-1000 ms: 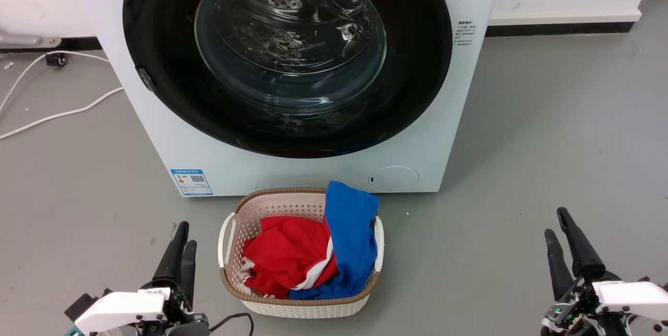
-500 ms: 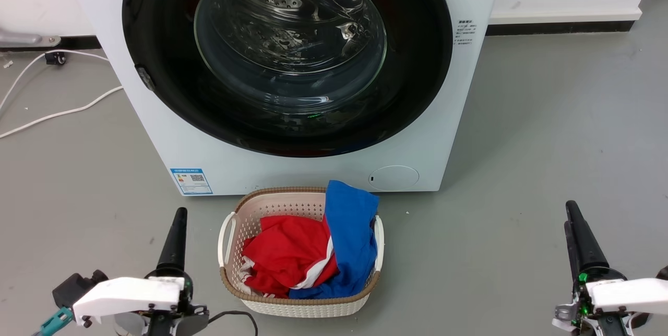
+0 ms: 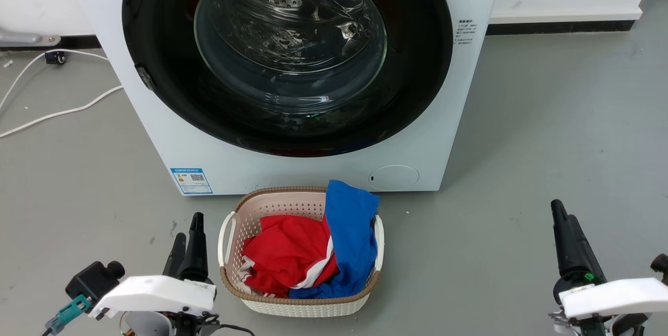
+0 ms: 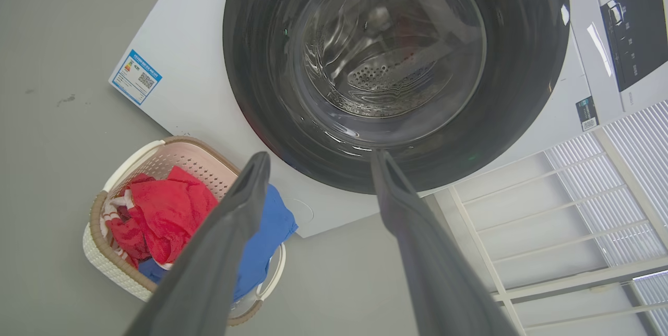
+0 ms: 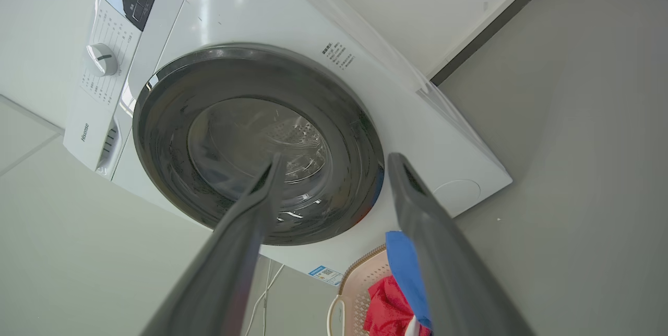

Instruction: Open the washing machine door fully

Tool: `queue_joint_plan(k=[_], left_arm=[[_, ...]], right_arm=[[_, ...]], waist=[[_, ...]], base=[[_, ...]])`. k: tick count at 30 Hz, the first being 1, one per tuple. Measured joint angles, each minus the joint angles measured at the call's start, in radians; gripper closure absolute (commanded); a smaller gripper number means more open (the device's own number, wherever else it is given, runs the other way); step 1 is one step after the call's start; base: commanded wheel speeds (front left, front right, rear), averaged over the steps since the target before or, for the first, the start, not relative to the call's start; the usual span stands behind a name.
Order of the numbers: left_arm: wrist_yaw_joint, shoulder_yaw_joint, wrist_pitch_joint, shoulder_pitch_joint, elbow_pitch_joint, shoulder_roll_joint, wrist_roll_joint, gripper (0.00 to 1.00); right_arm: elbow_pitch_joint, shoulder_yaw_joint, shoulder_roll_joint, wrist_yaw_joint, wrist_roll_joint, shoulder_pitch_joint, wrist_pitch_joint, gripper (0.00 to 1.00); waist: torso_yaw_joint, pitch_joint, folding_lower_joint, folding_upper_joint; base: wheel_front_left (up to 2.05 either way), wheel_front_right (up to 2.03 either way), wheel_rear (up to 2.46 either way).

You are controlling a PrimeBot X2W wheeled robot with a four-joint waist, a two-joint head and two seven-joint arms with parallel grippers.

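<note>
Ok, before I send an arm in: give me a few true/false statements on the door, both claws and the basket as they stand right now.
1. The washing machine door lies shut against the washing machine. True.
2. The left claw is shut on the door's rim. False: it is open, holds nothing and is apart from the door.
3. The right claw is open and holds nothing. True.
4. The laundry basket stands empty beside the machine. False: it stands in front of the machine, below the door, and holds a red garment and a blue garment.

even bright light; glare on glass; wrist views warped
</note>
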Motion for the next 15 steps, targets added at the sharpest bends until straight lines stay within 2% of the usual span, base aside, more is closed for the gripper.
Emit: queue_joint_plan(k=[15], left_arm=[[0.026, -0.061, -0.05, 0.011, -0.034, 0.015, 0.193, 0.0]], right_arm=[[-0.049, 0.018, 0.0, 0.0, -0.244, 0.039, -0.047, 0.0]], waist=[[0.0, 0.0, 0.0, 0.0]], base=[[0.0, 0.0, 0.0]])
